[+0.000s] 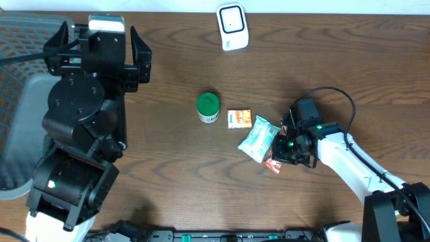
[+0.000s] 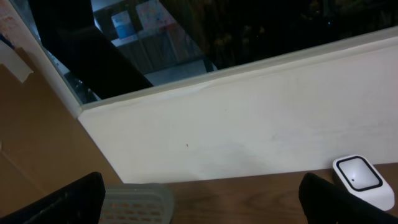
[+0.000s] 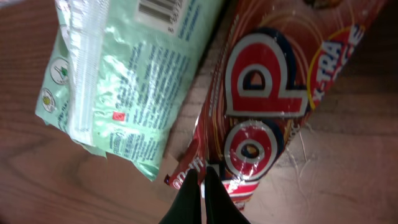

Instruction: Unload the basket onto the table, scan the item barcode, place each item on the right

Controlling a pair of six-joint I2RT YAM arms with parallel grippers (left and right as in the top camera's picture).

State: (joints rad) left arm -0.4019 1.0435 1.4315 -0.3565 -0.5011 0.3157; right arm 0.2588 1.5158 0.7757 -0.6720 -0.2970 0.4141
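Note:
The white barcode scanner stands at the table's far edge, and it also shows low on the right as the scanner in the left wrist view. My right gripper is shut on the bottom edge of a red snack packet, which lies flat on the table. A mint-green packet lies beside it, its barcode facing up. From overhead, the right gripper sits over the red packet and next to the mint packet. My left gripper is raised at the far left, open and holding nothing.
A green-lidded can and a small orange packet sit mid-table, left of the mint packet. A grey plastic basket sits on the table's left side. A white wall ledge runs behind the table.

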